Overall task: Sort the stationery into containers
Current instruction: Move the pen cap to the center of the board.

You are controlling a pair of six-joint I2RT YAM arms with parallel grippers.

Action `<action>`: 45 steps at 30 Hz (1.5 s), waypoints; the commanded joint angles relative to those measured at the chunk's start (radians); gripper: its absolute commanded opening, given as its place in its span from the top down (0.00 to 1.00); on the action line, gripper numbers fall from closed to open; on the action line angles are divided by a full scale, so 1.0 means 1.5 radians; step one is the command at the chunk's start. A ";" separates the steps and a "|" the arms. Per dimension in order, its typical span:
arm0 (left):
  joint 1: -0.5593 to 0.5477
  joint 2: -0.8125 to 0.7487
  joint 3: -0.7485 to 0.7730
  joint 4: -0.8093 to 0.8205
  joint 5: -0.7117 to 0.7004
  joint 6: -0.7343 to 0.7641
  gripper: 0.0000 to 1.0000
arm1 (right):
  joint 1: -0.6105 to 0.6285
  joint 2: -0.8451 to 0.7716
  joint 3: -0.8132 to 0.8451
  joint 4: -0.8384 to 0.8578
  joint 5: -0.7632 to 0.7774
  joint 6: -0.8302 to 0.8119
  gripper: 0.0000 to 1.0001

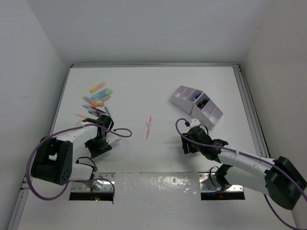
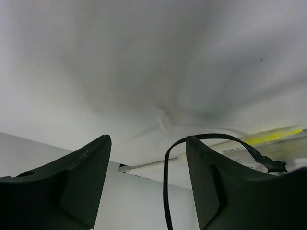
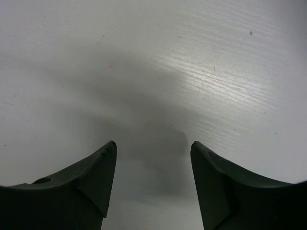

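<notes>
Pastel highlighter markers (image 1: 99, 95) in orange, green, blue and yellow lie flat in a loose cluster at the far left of the table (image 1: 144, 86), with a few thinner pens (image 1: 85, 115) fanned just beside them. A thin red pen (image 1: 149, 127) lies alone near the middle. The white, pale-lilac organiser (image 1: 182, 96) sits angled at the far right, with dark items (image 1: 204, 102) and a blue-capped piece (image 1: 197, 96) in its middle compartments.

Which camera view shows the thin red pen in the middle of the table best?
The top external view: the red pen lies alone there, fully visible from above. Neither wrist view shows it at all.
</notes>
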 commanded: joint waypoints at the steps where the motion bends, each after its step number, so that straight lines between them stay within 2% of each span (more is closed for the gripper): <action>1: 0.013 0.001 -0.003 0.036 -0.026 0.000 0.39 | -0.001 -0.029 -0.004 -0.006 0.008 0.005 0.37; 8: 0.006 0.033 -0.023 0.073 0.003 -0.015 0.44 | -0.001 -0.039 -0.009 -0.012 0.015 0.017 0.38; 13: 0.010 0.052 -0.043 0.101 -0.011 -0.016 0.50 | 0.000 -0.029 -0.004 -0.008 0.019 0.014 0.38; 15: 0.012 0.059 -0.038 0.112 -0.004 -0.016 0.59 | 0.000 -0.021 0.000 -0.009 0.020 0.013 0.38; 16: 0.011 0.068 -0.032 0.113 0.004 -0.019 0.66 | -0.001 -0.017 0.004 -0.011 0.023 0.011 0.38; 19: 0.011 0.087 -0.023 0.111 0.018 -0.025 0.78 | 0.000 -0.011 0.011 -0.014 0.024 0.010 0.38; 24: -0.002 0.094 0.018 0.077 0.060 -0.045 0.91 | -0.001 -0.009 0.011 -0.015 0.029 0.011 0.38; 25: -0.007 0.094 0.036 0.075 0.068 -0.053 0.98 | -0.001 -0.009 0.010 -0.012 0.029 0.011 0.38; 26: -0.010 0.092 0.045 0.072 0.071 -0.055 1.00 | 0.000 -0.009 0.010 -0.010 0.032 0.012 0.38; 32: -0.071 0.141 0.154 0.072 0.117 -0.088 1.00 | 0.000 -0.007 0.015 -0.015 0.034 0.009 0.38; 36: -0.144 0.233 0.258 0.098 0.136 -0.112 1.00 | -0.001 -0.010 0.019 -0.029 0.037 0.008 0.38; 41: -0.189 0.369 0.393 0.116 0.149 -0.139 1.00 | -0.001 -0.026 0.024 -0.051 0.044 0.008 0.38; 45: -0.218 0.434 0.499 0.118 0.148 -0.155 1.00 | -0.001 -0.045 0.022 -0.070 0.052 0.011 0.38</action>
